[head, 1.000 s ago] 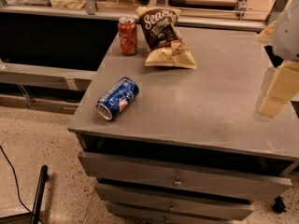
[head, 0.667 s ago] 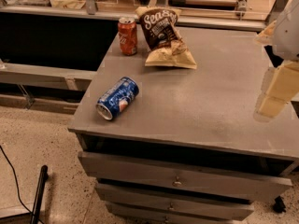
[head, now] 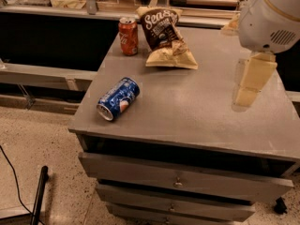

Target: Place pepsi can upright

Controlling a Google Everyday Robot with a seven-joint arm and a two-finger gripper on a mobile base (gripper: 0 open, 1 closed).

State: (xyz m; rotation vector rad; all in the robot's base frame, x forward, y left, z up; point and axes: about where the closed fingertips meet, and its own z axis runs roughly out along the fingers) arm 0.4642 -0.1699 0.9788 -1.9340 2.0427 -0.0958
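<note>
The pepsi can (head: 118, 99) is blue with a round logo. It lies on its side near the front left corner of the grey cabinet top (head: 187, 102), silver end toward the front edge. My gripper (head: 247, 84) hangs below the white arm housing (head: 272, 15) over the right part of the top. It is well to the right of the can, apart from it, and holds nothing that I can see.
A red-orange soda can (head: 128, 35) stands upright at the back left. A dark chip bag (head: 166, 36) lies beside it at the back middle. The cabinet has drawers (head: 178, 179) below, slightly open. A counter runs behind, and a cable lies on the floor at left.
The arm and gripper have moved left, further over the cabinet top. The pepsi can has not moved.
</note>
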